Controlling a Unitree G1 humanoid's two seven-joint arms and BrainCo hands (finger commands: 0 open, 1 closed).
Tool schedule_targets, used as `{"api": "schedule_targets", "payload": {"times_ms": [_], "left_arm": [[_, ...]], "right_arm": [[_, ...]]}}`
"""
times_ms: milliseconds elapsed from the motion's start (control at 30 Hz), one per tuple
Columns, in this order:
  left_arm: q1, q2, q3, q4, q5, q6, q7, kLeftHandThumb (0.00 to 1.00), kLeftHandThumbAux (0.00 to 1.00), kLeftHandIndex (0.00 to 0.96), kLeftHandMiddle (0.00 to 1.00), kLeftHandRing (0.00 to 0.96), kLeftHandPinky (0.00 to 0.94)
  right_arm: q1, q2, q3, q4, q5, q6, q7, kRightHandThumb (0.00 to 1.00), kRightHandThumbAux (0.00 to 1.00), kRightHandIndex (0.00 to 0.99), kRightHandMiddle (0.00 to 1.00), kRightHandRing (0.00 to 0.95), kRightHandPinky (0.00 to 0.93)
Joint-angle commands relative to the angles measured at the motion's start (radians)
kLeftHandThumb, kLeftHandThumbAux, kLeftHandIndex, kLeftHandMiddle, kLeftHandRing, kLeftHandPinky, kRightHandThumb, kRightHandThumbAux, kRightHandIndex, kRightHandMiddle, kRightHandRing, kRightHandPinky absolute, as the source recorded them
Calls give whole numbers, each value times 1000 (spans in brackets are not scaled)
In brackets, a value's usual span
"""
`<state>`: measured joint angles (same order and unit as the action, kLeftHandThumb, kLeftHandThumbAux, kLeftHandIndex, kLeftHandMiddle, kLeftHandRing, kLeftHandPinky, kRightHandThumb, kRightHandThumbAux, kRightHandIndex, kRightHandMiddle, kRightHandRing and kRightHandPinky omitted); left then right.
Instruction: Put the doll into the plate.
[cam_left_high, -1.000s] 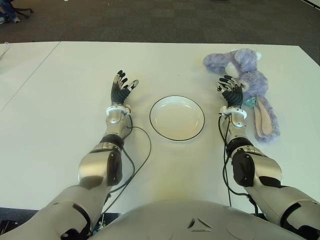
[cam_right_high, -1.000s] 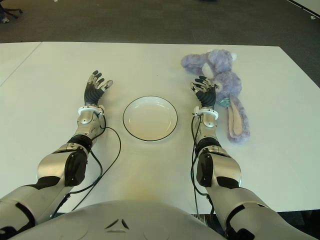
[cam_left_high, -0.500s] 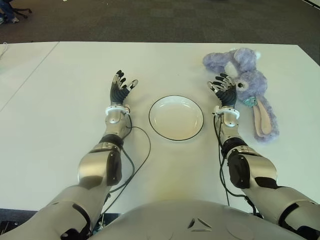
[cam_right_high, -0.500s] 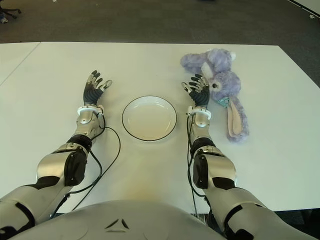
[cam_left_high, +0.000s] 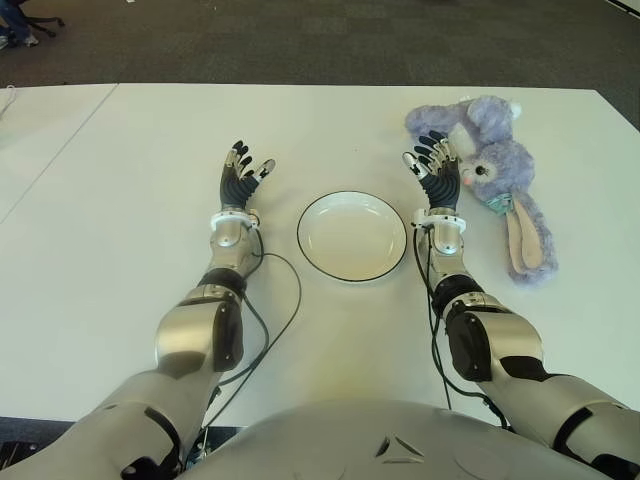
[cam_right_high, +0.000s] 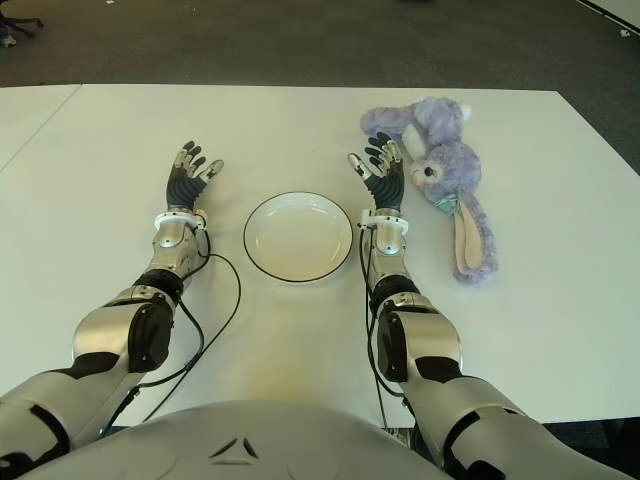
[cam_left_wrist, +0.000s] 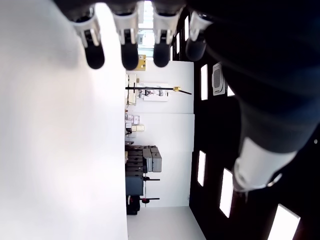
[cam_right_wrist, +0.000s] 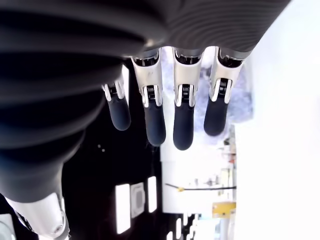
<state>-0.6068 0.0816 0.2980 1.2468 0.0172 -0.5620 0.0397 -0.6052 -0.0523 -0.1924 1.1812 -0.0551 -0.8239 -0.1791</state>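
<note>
A purple plush rabbit doll (cam_left_high: 500, 165) lies on the white table (cam_left_high: 120, 260) at the right, one long ear stretched toward the near edge. A white plate (cam_left_high: 352, 235) with a dark rim sits empty in the middle. My right hand (cam_left_high: 434, 172) is open, fingers spread, between the plate and the doll and just left of the doll's head, holding nothing. In the right wrist view its fingers (cam_right_wrist: 183, 115) are straight, with a strip of the purple doll behind them. My left hand (cam_left_high: 241, 175) is open to the left of the plate.
A seam (cam_left_high: 60, 150) to a second table runs along the far left. Dark carpet lies beyond the far edge. Black cables (cam_left_high: 275, 320) trail beside both forearms.
My right hand has slid left off the doll's body to the gap beside the plate, exposing the doll's face. The left hand, the plate and the doll stayed put.
</note>
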Motion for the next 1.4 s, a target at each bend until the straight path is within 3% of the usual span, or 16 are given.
{"api": "schedule_targets", "payload": {"times_ms": [33, 233, 700, 1100, 1400], "left_arm": [[183, -45, 4, 110, -8, 141, -1, 68, 715, 43, 98, 106, 131], [186, -45, 13, 111, -18, 133, -15, 82, 711, 44, 98, 106, 136], [181, -48, 7, 111, -14, 141, -4, 65, 706, 47, 93, 99, 127], [179, -44, -1, 112, -5, 146, 8, 36, 706, 44, 99, 108, 134], [180, -43, -5, 111, 0, 131, 9, 35, 689, 47, 97, 109, 129]], "right_arm": [[124, 32, 33, 13, -16, -72, 23, 147, 653, 140, 198, 195, 172], [133, 47, 47, -39, -2, -134, 48, 183, 640, 132, 193, 187, 188], [156, 62, 44, -146, 50, -180, 115, 294, 661, 129, 183, 161, 149], [171, 68, 40, -253, 50, -230, 105, 347, 645, 102, 153, 128, 140], [137, 56, 34, -358, 94, -217, 129, 390, 609, 121, 172, 147, 162]]}}
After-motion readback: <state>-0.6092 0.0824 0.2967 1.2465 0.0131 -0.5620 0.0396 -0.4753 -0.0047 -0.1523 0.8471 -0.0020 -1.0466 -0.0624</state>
